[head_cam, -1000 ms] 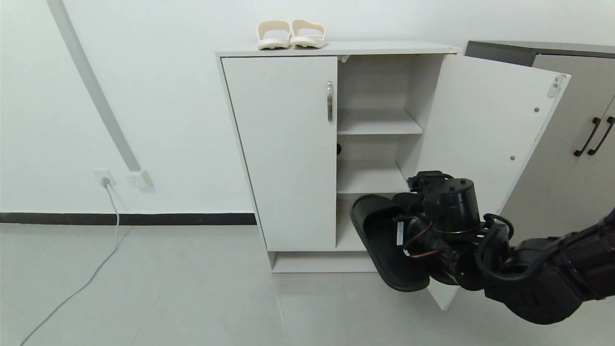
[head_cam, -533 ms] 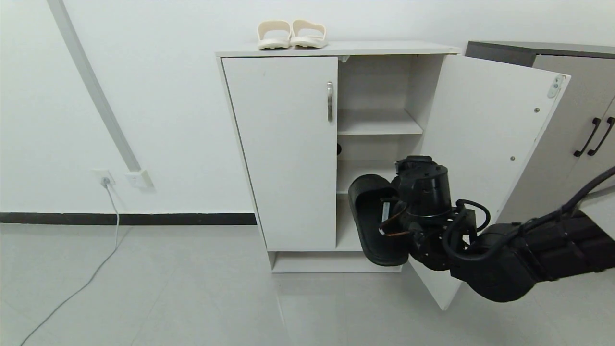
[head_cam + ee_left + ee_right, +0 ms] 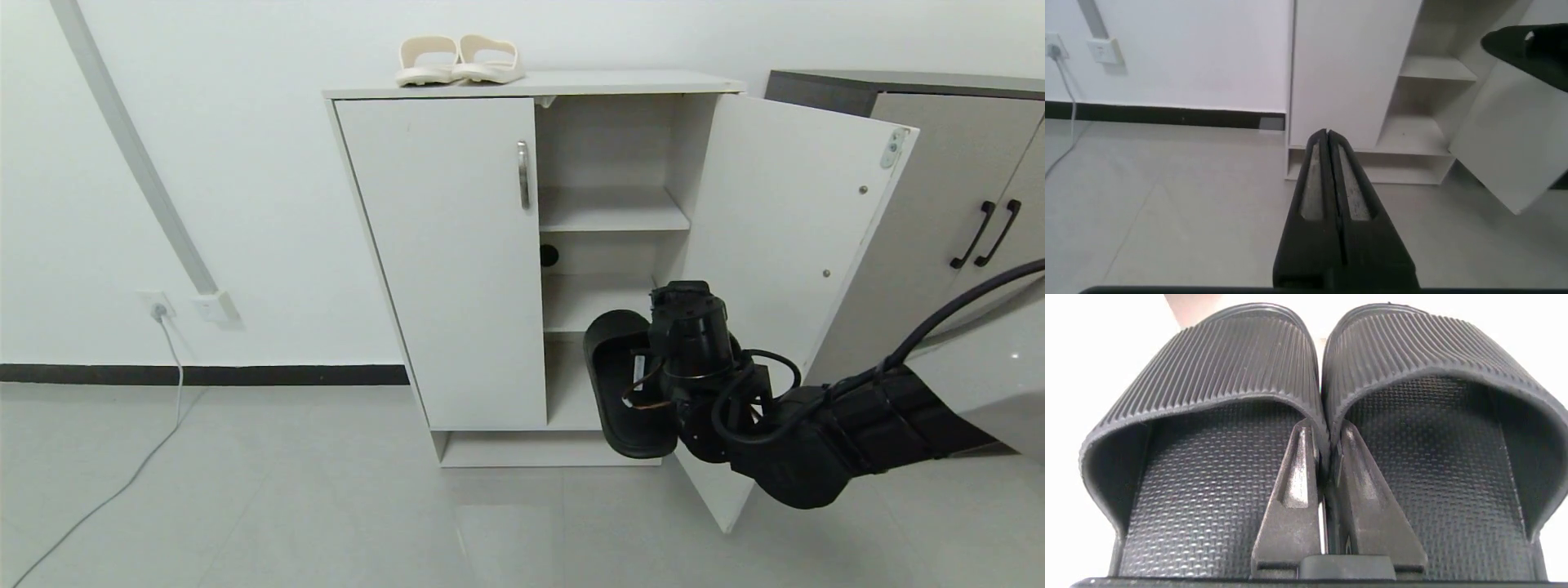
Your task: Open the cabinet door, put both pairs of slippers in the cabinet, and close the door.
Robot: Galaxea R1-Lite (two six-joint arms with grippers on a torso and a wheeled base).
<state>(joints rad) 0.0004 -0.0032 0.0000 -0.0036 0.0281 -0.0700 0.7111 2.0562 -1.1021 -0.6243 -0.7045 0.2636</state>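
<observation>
Black slippers point(image 3: 624, 392) hang in right tool point(image 3: 1325, 437), which pinches their adjoining inner strap edges so both travel as one. Pair is held on edge before cabinet point(image 3: 441, 245) lower opening, door point(image 3: 784, 245) swung wide. Beige pair point(image 3: 457, 61) sits on top. Left tool point(image 3: 1328, 147) is pressed together, apparently empty.

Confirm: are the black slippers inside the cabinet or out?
Out. The right gripper holds the black slippers in front of the open cabinet, overlapping its base.

Cabinet top point(image 3: 629, 82): cream slippers point(image 3: 459, 60) sitting side by side, left end.
Floor point(image 3: 310, 514): cabinet point(image 3: 445, 261) standing on it, cable point(image 3: 114, 490) trailing.
</observation>
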